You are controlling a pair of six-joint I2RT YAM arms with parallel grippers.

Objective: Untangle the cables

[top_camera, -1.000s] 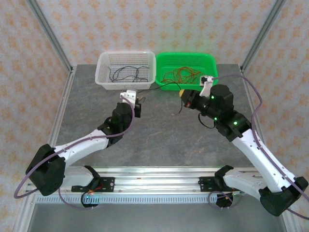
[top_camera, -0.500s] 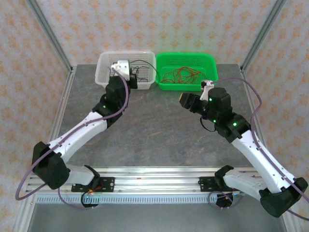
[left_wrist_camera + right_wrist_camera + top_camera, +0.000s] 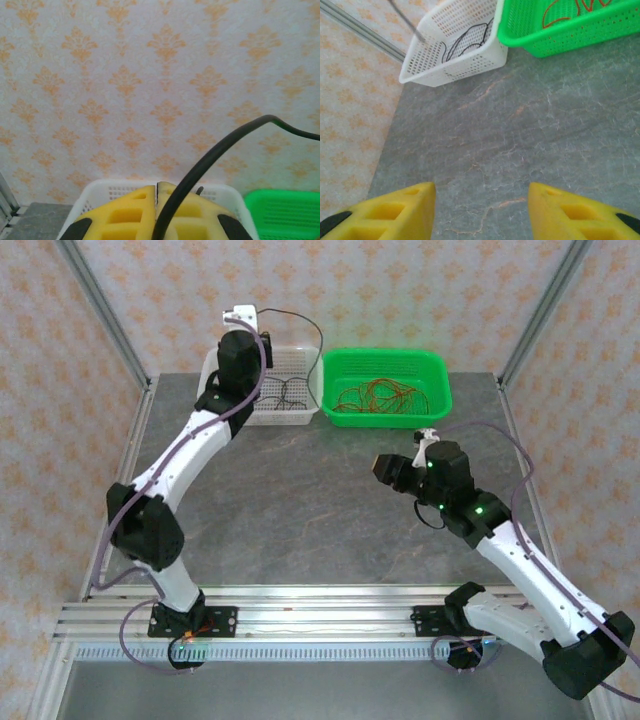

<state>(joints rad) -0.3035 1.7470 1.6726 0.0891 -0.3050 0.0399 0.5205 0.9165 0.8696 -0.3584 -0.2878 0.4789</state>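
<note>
Two arms on the job, and the nearer one is idle: the right gripper [image 3: 480, 191] hangs well above the grey table [image 3: 330, 515], its yellow jaws spread wide with nothing between them, well short of either basket. Further back, two baskets sit side by side at the far edge. The green basket [image 3: 385, 421] on the right holds a loose nest of red-orange cables [image 3: 378, 395], and the white basket [image 3: 290, 419] on the left has black cables [image 3: 465, 42] looped on its floor. Up over that white basket is the action. The left gripper [image 3: 157, 191] is raised high with its jaws pressed together on one black cable [image 3: 220, 147], which arcs out to the right and drops back down toward the basket. Here's the worry: whether that lower end hangs free or is caught in the loops below, I cannot tell. If it is snagged, any more lift looks likely to drag the whole bunch up, or even tip that light basket. The strand is thin and pinched at one spot only, so a sideways tug could slide it out of the pads. Let go from this height, a springy wire might well flop over the rim onto the table, or land right in the green basket among the red ones. With the right gripper so far off, nothing is on hand to pin the bunch down.
</note>
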